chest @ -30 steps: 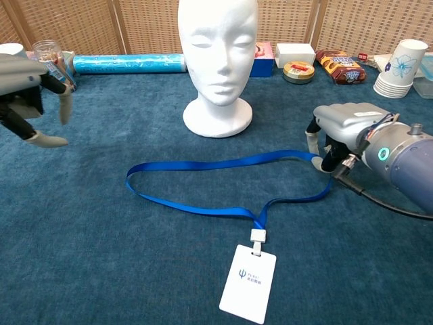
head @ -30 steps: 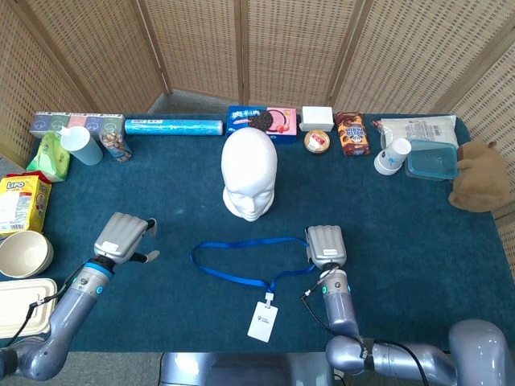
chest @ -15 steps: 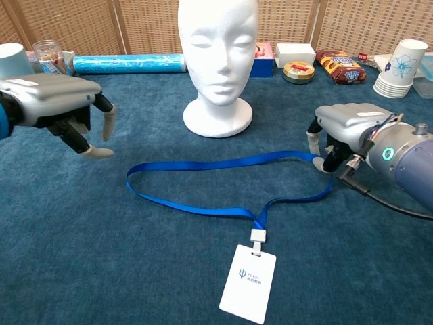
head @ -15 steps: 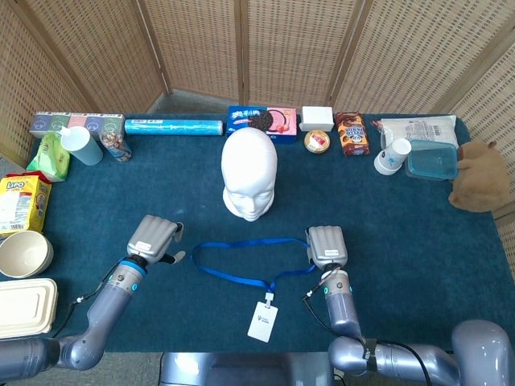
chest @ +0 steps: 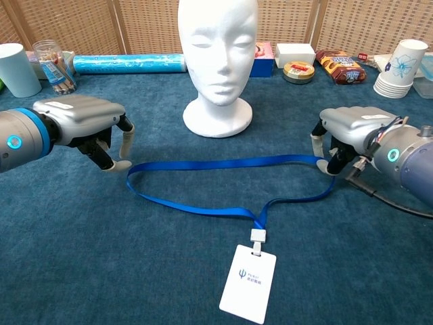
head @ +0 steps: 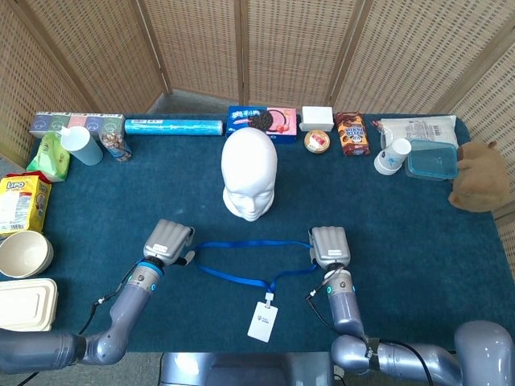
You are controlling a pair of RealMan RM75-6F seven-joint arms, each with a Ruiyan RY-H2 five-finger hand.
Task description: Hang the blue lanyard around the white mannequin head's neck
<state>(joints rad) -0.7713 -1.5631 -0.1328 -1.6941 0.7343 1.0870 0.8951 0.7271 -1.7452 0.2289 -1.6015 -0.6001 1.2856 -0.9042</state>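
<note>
At lanyard (chest: pixel 223 186) ends, left hand (chest: pixel 84 125) touching, right hand (chest: pixel 348 132) pinching

One lanyard (chest: pixel 223 186), one mannequin head (chest: pixel 217 54)

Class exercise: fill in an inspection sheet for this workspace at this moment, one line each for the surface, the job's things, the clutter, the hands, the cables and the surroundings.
Surface: dark blue cloth-covered table.
Job's things: blue lanyard lies flat in a loop, its white badge nearest the robot; white mannequin head stands upright behind it, neck bare.
Clutter: snack boxes, blue roll, paper cups, bowl and plush toy along the table's edges.
Hands: left hand at the loop's left end, fingertips down; right hand at its right end; grip on the strap cannot be confirmed.
Cables: black cable at the right wrist.
Surroundings: woven folding screen behind the table.
</note>
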